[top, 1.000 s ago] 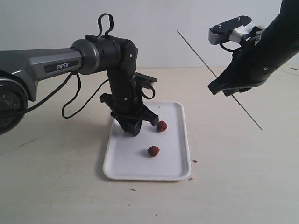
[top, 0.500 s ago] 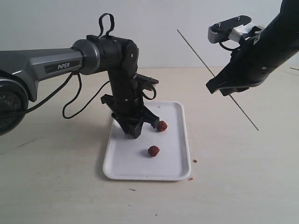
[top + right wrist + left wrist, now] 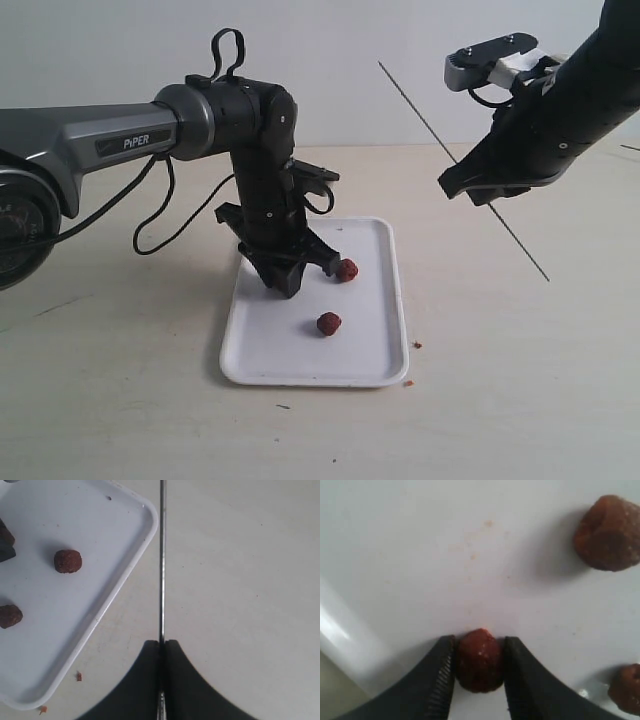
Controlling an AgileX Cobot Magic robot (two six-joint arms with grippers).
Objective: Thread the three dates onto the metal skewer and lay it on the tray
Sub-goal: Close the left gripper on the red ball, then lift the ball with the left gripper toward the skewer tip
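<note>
The white tray (image 3: 290, 355) lies on the table in the middle of the exterior view. Two dates (image 3: 346, 269) (image 3: 328, 323) rest loose on it. My left gripper (image 3: 285, 282) reaches down onto the tray; in the left wrist view my left gripper (image 3: 479, 650) is shut on the third date (image 3: 479, 662), which touches the tray (image 3: 420, 555). The other two dates (image 3: 607, 532) (image 3: 626, 689) lie nearby. My right gripper (image 3: 488, 192) hovers to the right of the tray, shut on the metal skewer (image 3: 425, 118), which slants through the air. The skewer (image 3: 161, 555) runs out from my right gripper (image 3: 161, 642) beside the tray's rim (image 3: 131, 567).
The table is pale beige, and small reddish crumbs (image 3: 417, 345) lie just off the tray's near right corner. The left arm's black cable (image 3: 150, 215) loops to the left of the tray. A white wall stands at the back.
My right gripper and the skewer have drifted slightly left. The left gripper has shifted only a little over the tray.
</note>
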